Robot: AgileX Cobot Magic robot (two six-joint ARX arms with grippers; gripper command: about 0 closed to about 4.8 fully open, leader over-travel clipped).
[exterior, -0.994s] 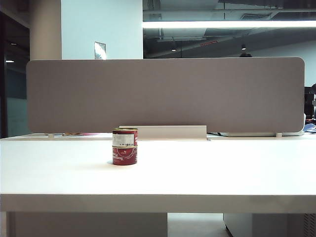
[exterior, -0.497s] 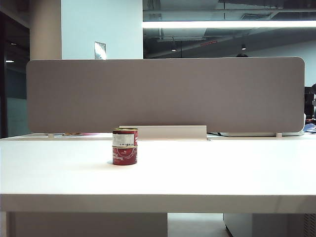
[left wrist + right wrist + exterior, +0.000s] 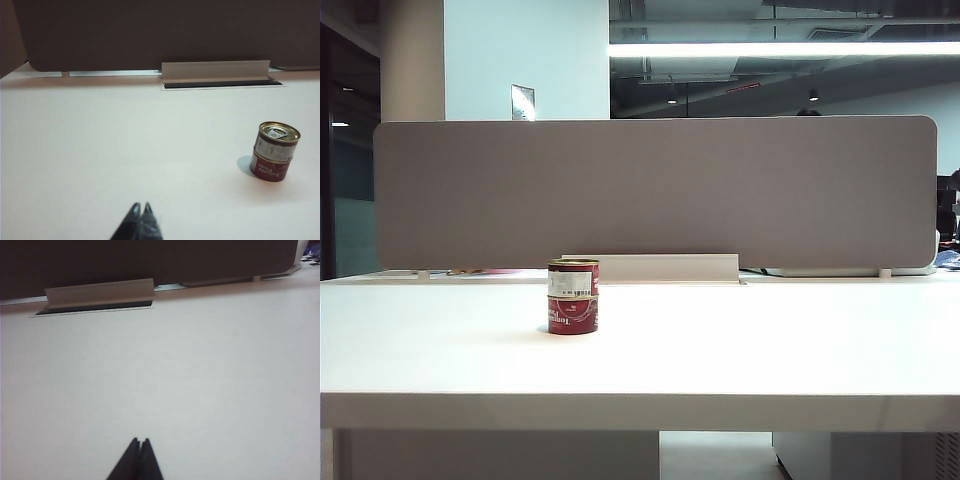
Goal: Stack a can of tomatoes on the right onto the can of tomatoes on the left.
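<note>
Looks done: top can (image 3: pixel 573 278) sits squarely on bottom can (image 3: pixel 572 315), 9 o'clock of counter (image 3: pixel 770 340) centre. Left claw (image 3: pixel 140 209) and right claw (image 3: pixel 139 442) both clenched, empty, well apart.

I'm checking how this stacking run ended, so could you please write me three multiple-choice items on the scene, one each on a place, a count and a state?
1. Where does the upper can sit?
A. On the lower can
B. Beside it
C. On the grey divider

2. How many cans stand on the table?
A. One
B. Two
C. Three

3. How is the right gripper?
A. Holding a can
B. Wide open
C. Shut, empty

Key: 1 A, the exterior view shows them stacked; 2 B, both views show two; 3 C, its fingers meet over bare table, as do the left gripper's.
</note>
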